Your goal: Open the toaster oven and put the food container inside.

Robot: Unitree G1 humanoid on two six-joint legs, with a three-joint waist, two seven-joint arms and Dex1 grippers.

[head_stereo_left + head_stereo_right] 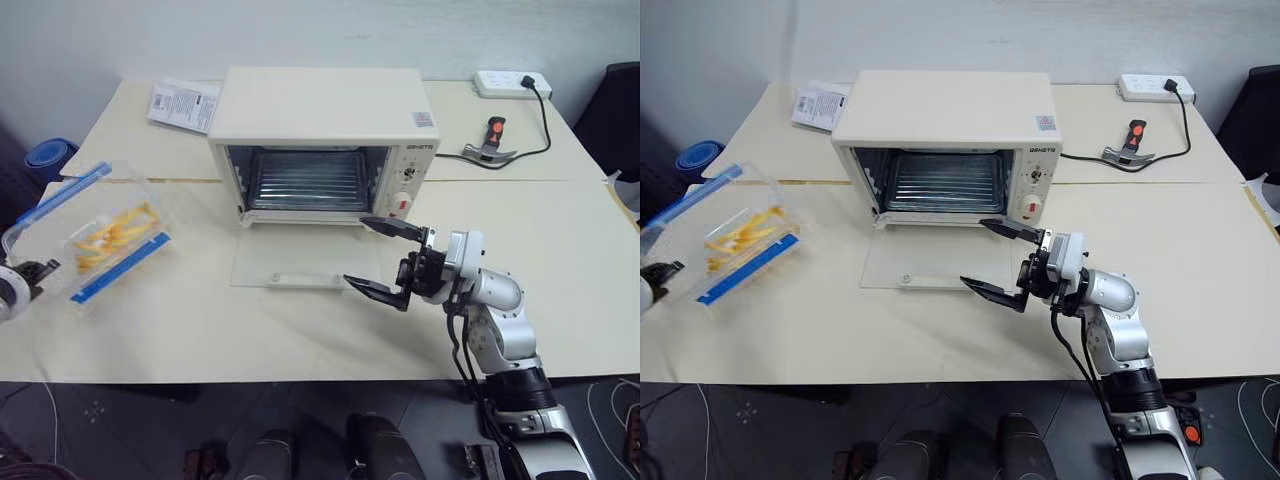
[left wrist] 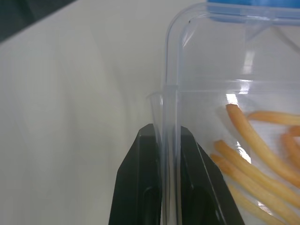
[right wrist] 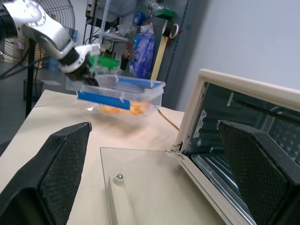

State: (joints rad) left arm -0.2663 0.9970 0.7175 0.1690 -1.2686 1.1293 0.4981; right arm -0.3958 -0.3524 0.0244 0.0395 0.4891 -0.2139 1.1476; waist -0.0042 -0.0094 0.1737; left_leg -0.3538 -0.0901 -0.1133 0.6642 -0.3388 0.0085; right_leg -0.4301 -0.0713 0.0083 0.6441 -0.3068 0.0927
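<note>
The cream-white toaster oven (image 1: 320, 110) stands at the back middle of the table, its glass door (image 1: 290, 262) folded down flat and the wire rack (image 1: 308, 180) bare inside. At the far left the food container (image 1: 100, 240), clear with blue clips and yellow fries, hangs tilted above the table. My left gripper (image 1: 35, 270) is shut on its near wall; in the left wrist view the black fingers (image 2: 140, 178) pinch the clear wall (image 2: 225, 93). My right gripper (image 1: 357, 252) stands open, empty, over the door's right front corner, pointing left.
A white power strip (image 1: 512, 84) and its black cable lie at the back right, with an orange-handled tool (image 1: 490, 140) beside them. A printed leaflet (image 1: 183, 103) lies left of the oven. A black chair (image 1: 615, 110) stands past the table's right edge.
</note>
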